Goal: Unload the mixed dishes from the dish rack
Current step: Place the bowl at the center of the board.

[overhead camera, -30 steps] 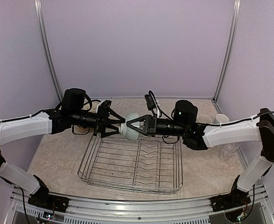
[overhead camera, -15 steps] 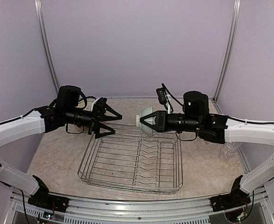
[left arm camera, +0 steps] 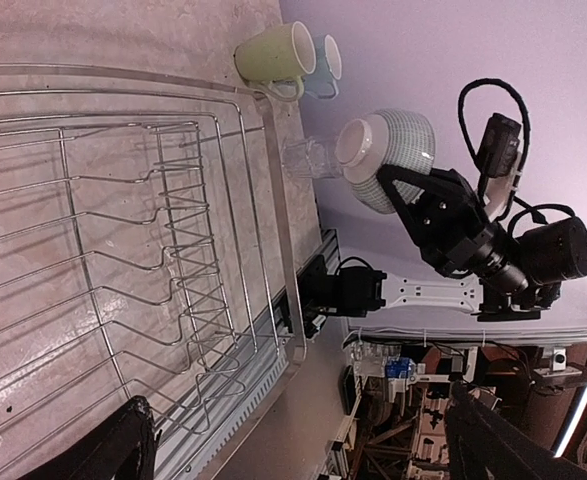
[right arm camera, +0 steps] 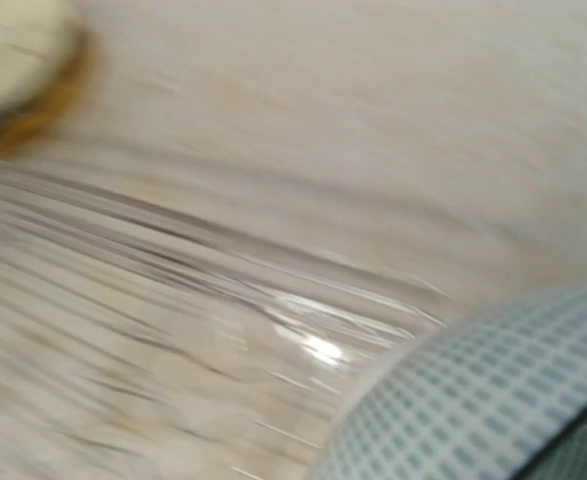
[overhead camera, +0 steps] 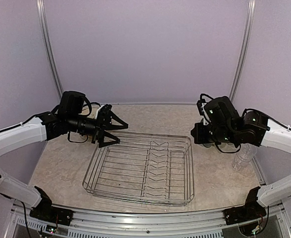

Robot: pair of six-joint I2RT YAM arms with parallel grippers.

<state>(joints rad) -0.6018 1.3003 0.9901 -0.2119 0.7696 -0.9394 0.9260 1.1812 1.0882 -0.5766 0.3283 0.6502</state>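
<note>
The dish rack (overhead camera: 140, 171), a silver wire basket, stands mid-table with no dishes in it; it also shows in the left wrist view (left arm camera: 123, 250). My left gripper (overhead camera: 121, 134) hangs open and empty over the rack's far left corner. My right gripper (left arm camera: 398, 190) is shut on the pale grey-green bowl (left arm camera: 391, 152) and holds it in the air past the rack's right side. In the top view the right wrist (overhead camera: 200, 133) hides the bowl. The blurred right wrist view shows the bowl (right arm camera: 493, 400) at the lower right.
A pale green mug (left arm camera: 273, 52) and a light blue mug (left arm camera: 325, 62) stand on the table beyond the rack's right side, with a clear glass (left arm camera: 308, 158) near them. Clear glasses (overhead camera: 242, 158) stand at the right edge. A blurred yellowish plate rim (right arm camera: 13, 80) shows top left.
My right arm has swung right with the bowl, from above the rack's far middle to its right side. My left gripper let go of the bowl earlier and has stayed open.
</note>
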